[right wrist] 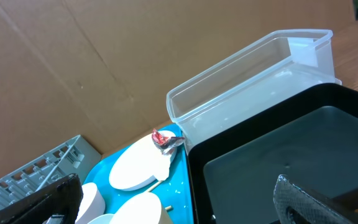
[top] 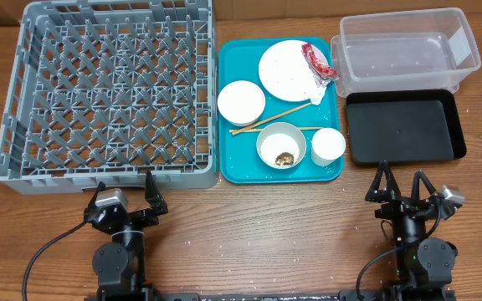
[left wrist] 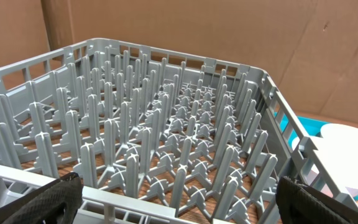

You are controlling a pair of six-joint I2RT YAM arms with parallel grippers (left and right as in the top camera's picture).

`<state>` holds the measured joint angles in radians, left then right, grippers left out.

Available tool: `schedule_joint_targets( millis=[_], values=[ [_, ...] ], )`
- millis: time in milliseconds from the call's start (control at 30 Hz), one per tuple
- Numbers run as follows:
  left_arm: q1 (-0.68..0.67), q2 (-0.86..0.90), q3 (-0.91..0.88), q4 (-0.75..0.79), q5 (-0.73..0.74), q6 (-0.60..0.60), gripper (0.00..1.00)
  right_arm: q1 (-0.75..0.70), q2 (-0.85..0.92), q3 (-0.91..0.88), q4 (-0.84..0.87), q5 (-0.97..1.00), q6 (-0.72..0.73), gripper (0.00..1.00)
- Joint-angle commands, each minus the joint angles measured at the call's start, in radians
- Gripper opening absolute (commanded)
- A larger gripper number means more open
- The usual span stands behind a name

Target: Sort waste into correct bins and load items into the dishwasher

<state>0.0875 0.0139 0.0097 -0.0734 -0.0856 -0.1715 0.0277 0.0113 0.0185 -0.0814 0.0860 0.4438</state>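
The grey dish rack (top: 15,100) stands empty at the left and fills the left wrist view (left wrist: 166,53). The teal tray (top: 241,159) holds the plate (top: 287,71), a red wrapper (top: 315,57), a white napkin (top: 323,85), an empty bowl (top: 241,102), a bowl (top: 268,138) with a brown lump (top: 284,158), a cup (top: 327,145) and chopsticks (top: 266,119). The clear tub (top: 408,17) and black tray (top: 404,125) are empty at the right. My left gripper (top: 127,188) is open before the rack. My right gripper (top: 401,174) is open before the black tray.
The right wrist view shows the tub (right wrist: 253,87), black tray (right wrist: 278,162), plate (right wrist: 138,165), wrapper (right wrist: 161,138) and a few rice grains (right wrist: 178,186) on the teal tray. Brown cardboard walls stand behind the table. Bare wood runs along the front edge.
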Motion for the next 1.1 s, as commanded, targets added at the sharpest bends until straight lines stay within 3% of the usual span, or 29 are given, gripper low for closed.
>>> schedule_joint_targets(
  millis=[0,800,1067],
  values=[
    [0.006,-0.01,-0.005,0.003,0.008,0.026,1.0,0.001,-0.008,-0.011,0.006,0.006,-0.007,1.0],
    [0.006,-0.01,-0.005,0.003,0.008,0.026,1.0,0.001,-0.008,-0.011,0.011,0.003,0.006,1.0],
    [0.006,-0.01,-0.005,0.003,0.008,0.026,1.0,0.001,-0.008,-0.007,0.001,-0.136,-0.06,1.0]
  ],
)
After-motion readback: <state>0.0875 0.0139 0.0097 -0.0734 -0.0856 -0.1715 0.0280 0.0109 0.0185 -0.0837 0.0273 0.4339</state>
